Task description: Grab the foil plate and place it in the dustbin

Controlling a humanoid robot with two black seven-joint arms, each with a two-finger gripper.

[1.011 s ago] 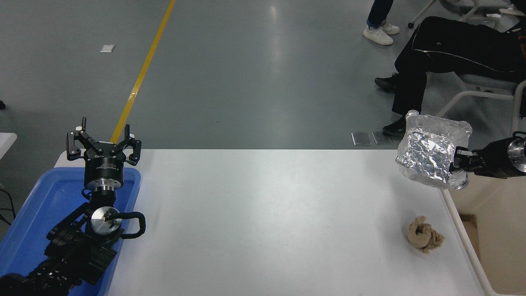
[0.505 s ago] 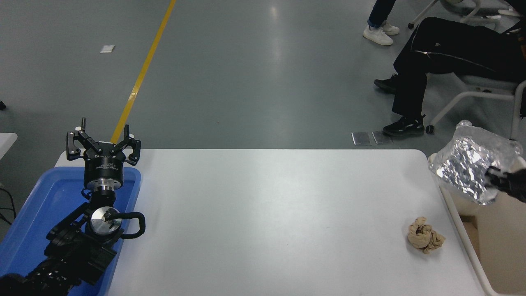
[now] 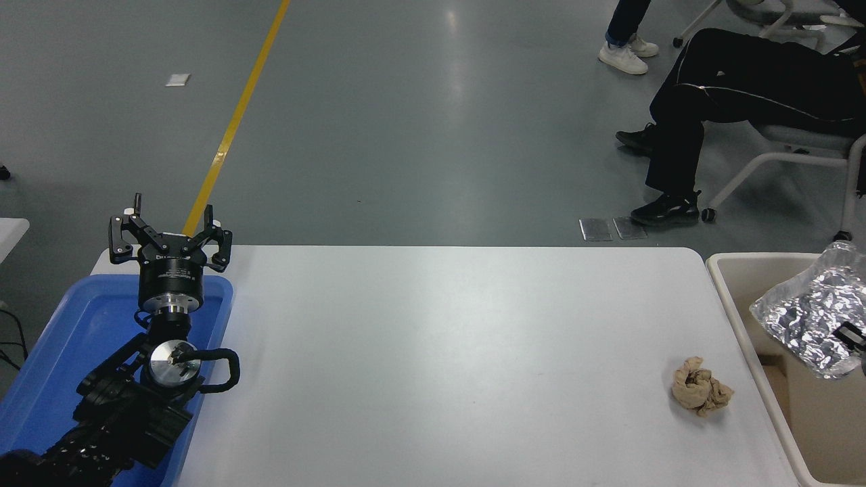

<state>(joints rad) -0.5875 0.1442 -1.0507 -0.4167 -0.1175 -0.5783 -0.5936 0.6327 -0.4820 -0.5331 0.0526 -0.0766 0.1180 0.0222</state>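
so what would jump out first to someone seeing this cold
The crinkled silver foil plate at the far right edge, hanging over the open cream plastic dustbin with only a sliver of the black right gripper showing on it. Next, the parked left gripper, open over the blue plastic tray, and the crumpled brown paper wad on the white table.

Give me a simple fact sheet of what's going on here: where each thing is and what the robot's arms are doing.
foil plate: tilted, in the air over the open dustbin, cut off by the right edge
dustbin: beige, beside the table's right end
right gripper: only a tip shows at the plate's lower edge; jaws cannot be judged
left gripper: parked over the blue tray, jaws open, holding nothing
blue tray: at the table's left end
brown paper wad: lying on the white table near its right edge
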